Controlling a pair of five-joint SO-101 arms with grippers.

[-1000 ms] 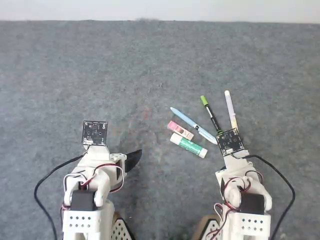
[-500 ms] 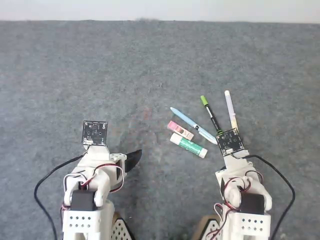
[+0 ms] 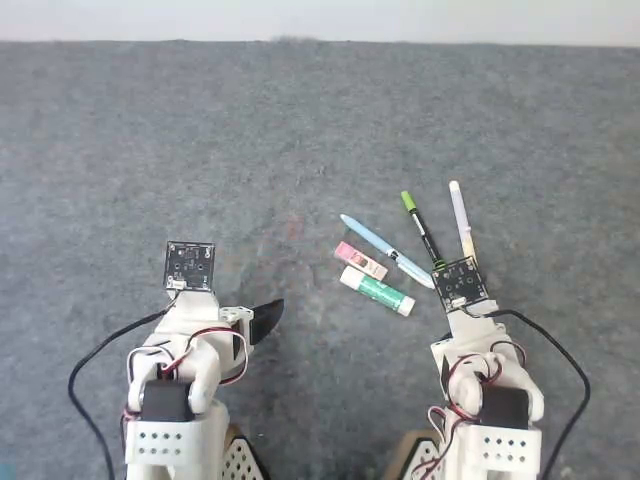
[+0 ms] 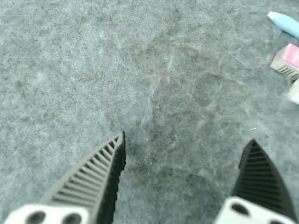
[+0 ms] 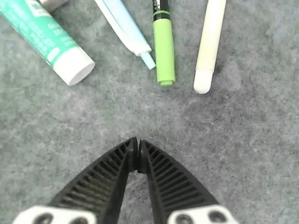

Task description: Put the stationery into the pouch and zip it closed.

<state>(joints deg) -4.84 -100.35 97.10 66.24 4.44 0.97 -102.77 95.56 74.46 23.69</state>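
Five stationery pieces (image 3: 385,250) just beyond right hand (image 5: 138,142) (closed)

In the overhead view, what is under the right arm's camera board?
The camera board hides the near ends of the green pen and the cream pen. The right wrist view shows both ends lying on the grey mat, with the right gripper shut short of them.

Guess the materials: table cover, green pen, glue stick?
The table cover looks like grey felt or short-pile carpet: matte, with fuzzy mottled fibres. The green pen is probably plastic, with a smooth satin cap. The glue stick seems to be a plastic tube with a slightly glossy green label and a matte white end.
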